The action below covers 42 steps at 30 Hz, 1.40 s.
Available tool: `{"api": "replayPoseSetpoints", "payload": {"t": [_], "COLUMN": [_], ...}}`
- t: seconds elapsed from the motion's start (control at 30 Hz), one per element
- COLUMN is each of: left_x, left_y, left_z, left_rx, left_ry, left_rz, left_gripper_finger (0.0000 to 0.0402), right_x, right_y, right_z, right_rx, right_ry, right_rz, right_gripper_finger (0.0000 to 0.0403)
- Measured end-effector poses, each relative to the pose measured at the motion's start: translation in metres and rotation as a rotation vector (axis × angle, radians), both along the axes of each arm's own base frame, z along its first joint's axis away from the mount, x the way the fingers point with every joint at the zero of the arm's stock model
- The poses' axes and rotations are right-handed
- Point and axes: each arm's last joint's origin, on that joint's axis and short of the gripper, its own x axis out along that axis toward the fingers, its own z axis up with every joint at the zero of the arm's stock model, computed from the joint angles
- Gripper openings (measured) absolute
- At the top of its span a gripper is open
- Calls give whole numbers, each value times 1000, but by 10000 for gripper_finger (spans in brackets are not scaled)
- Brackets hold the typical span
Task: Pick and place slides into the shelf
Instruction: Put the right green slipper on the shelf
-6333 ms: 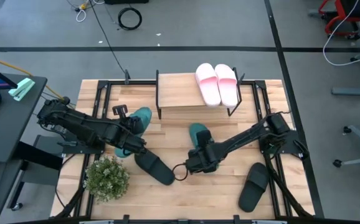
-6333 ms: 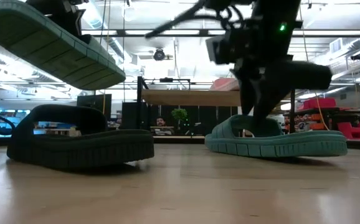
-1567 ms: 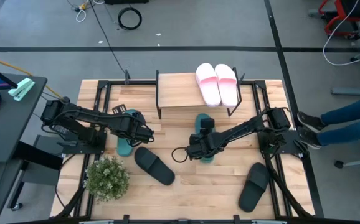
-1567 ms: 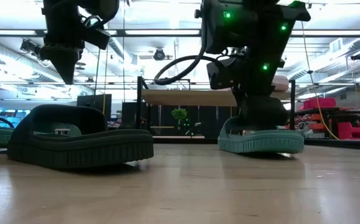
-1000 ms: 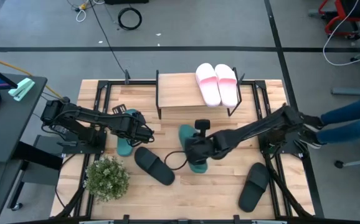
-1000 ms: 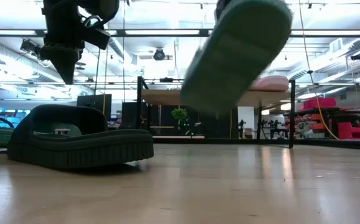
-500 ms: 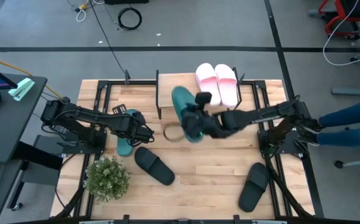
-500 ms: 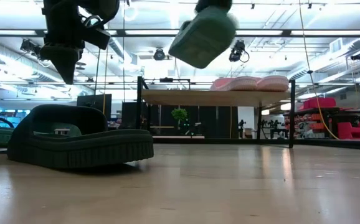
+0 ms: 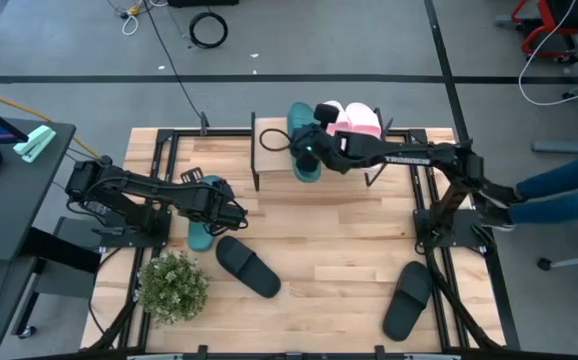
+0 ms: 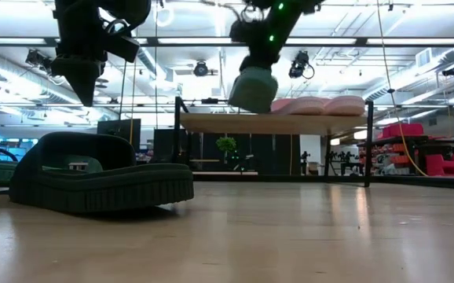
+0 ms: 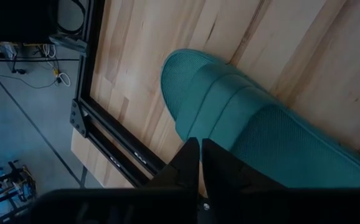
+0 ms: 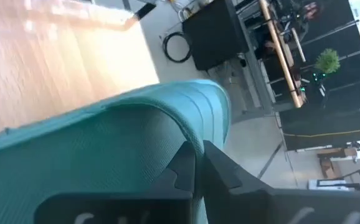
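My right gripper [image 9: 314, 148] is shut on a teal slide [image 9: 301, 140] and holds it above the shelf [image 9: 274, 165], a low rack with a light plank top. Two pale pink slides [image 9: 364, 120] lie on the plank's right part, partly behind the arm. My left gripper [image 9: 237, 215] hangs shut above the second teal slide [image 11: 242, 118], which lies sole down on the table at the left; in the low view its fingers [image 10: 82, 98] stand clear of the table. A black slide [image 9: 247, 266] lies near the middle front, another [image 9: 407, 298] at the front right. My right gripper pinches the edge of the teal slide's strap [image 12: 186, 134] between its two fingers. The fingers come from the table's right, slanting down. The slide [image 10: 254, 86] hangs below them, lifted clear above the shelf's plank.
A small green plant [image 9: 172, 285] stands at the front left. Black frame rails [image 9: 159, 160] run along the table's sides. A person's legs [image 9: 559, 195] show beyond the right edge. Bare wood lies between the two black slides.
My right gripper has swung from the table's middle toward the far edge and well up, carrying the teal slide clear of the table to a place over the shelf; the slide has turned about on the way.
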Motion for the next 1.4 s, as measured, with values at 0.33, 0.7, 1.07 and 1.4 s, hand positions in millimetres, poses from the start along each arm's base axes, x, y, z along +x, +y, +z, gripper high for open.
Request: {"api": "replayPoseSetpoints", "payload": {"t": [0.33, 0.7, 1.07, 1.4], "left_x": [0, 1, 1, 1], "left_y": [0, 0, 0, 0], "left_z": [0, 0, 0, 0], "left_rx": [0, -1, -1, -1], "left_ry": [-2, -7, -11, -11], "left_rz": [1, 2, 2, 3], "left_gripper_finger": [29, 17, 28, 17], "right_x": [17, 11, 8, 6], "right_y": [-16, -25, -24, -23], "right_z": [-23, -29, -32, -29], "right_rx": [-67, -74, -59, -127], "right_ry": [93, 171, 228, 248], "right_rz": [25, -29, -13, -93], "right_gripper_finger": [11, 15, 80, 166]}}
